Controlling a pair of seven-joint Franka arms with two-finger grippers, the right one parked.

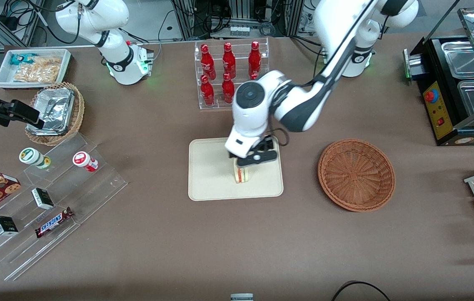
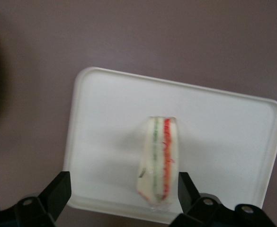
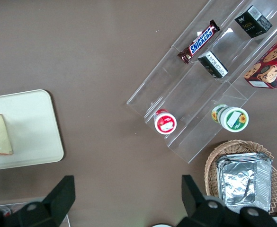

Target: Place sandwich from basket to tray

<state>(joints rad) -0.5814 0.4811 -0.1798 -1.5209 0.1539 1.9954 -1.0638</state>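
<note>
So the sandwich (image 1: 243, 174) is sitting on the tray (image 1: 207, 175) now, standing up on one edge with the red and green filling stripes facing up toward the wrist camera. It's resting about in the middle of the tray, only slightly toward the basket's side.

The gripper (image 1: 248, 164) is hovering right above it, and in the wrist view the fingers (image 2: 58, 191) are spread wide on either side of the sandwich with clear gaps showing, so it's not gripping anything. Both fingers are well above the bread.

The basket (image 1: 356, 174) is lying empty, off toward the working arm's end of the table, well apart from the tray.

My read: the drop is basically done and we're in the release/retreat part of the task. What the next move is calling for is a straight lift up and away; that wedge is balancing on a narrow edge, but the fingers are already too high above it to nudge it.
</note>
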